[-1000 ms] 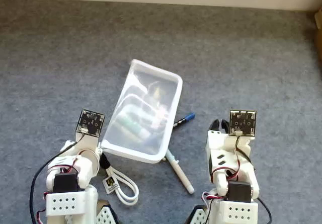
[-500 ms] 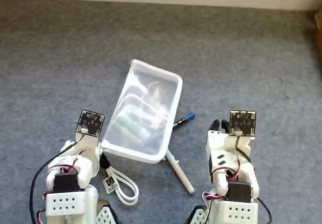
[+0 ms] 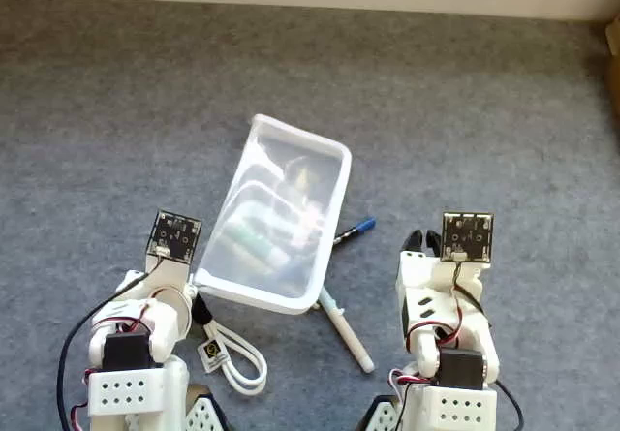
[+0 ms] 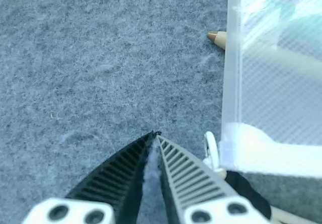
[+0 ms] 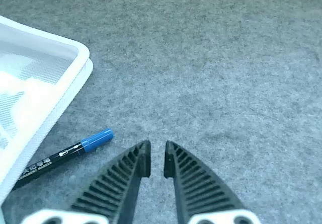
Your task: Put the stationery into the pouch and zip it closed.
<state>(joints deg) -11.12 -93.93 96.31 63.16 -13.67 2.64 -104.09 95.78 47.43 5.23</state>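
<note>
Grey carpet (image 5: 226,58) under both tools. My left gripper (image 4: 155,133) is pinched closed, empty, pouch (image 4: 271,83) just beside it. My right gripper (image 5: 157,158) is barely ajar, empty, blue-capped pen (image 5: 65,156) near.

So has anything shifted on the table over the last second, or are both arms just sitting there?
Nothing visibly changed. The pouch lies where it was, with the blue-capped pen and the white pen beside it and the cable near the left arm. The left gripper stays shut and empty by the pouch's corner. The right gripper stays slightly open near the blue-capped pen.
</note>
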